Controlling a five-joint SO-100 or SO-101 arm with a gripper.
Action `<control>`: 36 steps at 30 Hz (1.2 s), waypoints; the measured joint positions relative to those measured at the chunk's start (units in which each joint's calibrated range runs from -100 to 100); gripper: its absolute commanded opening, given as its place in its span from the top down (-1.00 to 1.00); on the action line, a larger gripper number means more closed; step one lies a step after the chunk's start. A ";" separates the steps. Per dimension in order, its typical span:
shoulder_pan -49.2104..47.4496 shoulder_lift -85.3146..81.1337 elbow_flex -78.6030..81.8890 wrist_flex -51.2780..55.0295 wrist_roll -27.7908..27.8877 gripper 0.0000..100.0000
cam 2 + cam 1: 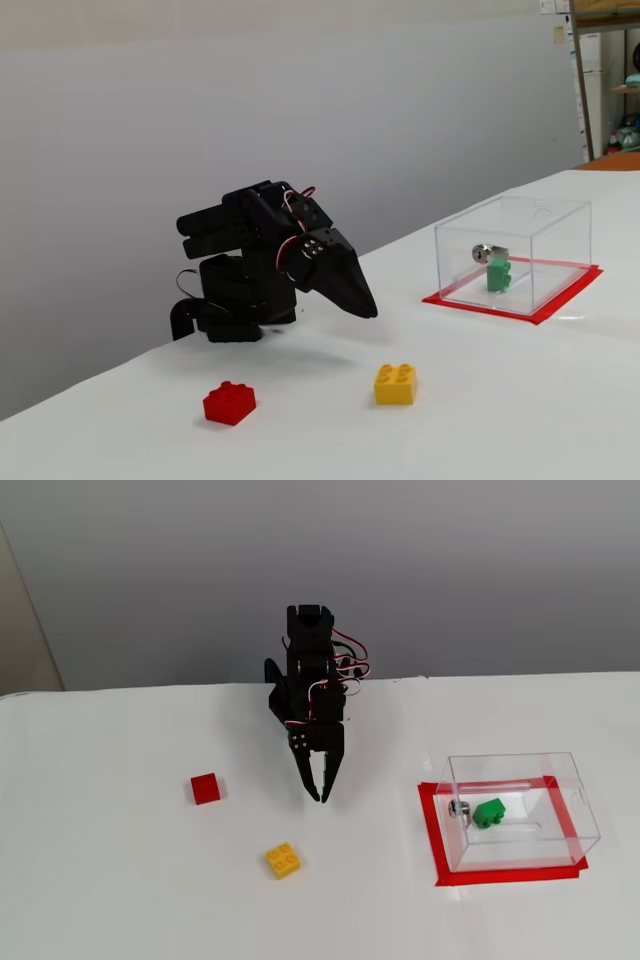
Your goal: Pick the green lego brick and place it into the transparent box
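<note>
The green lego brick [489, 812] [498, 276] lies inside the transparent box [575, 800] [560, 235], near its left wall and next to the small metal fitting [459, 807] [484, 252]. The box stands on a red taped rectangle at the right in both fixed views. My black gripper [324, 796] [368, 312] is shut and empty. It hangs just above the table, folded close to the arm's base, well left of the box and apart from all bricks.
A yellow studded brick [284, 860] [396, 384] lies in front of the gripper. A red brick [206, 789] [229, 402] lies to its left. The red tape [432, 830] [570, 295] frames the box. A white table, a grey wall behind.
</note>
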 measured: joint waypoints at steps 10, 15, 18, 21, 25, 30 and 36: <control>-2.14 0.00 0.44 9.00 -0.15 0.97; -2.46 0.00 -1.06 14.74 -0.15 0.97; -2.46 0.00 -1.24 16.20 0.00 0.97; -2.46 0.00 -1.24 16.71 0.00 0.97; -2.46 0.00 -1.24 16.71 0.05 0.97; -2.46 0.00 -1.32 16.71 0.05 0.97; -2.46 0.00 -1.32 16.71 0.05 0.97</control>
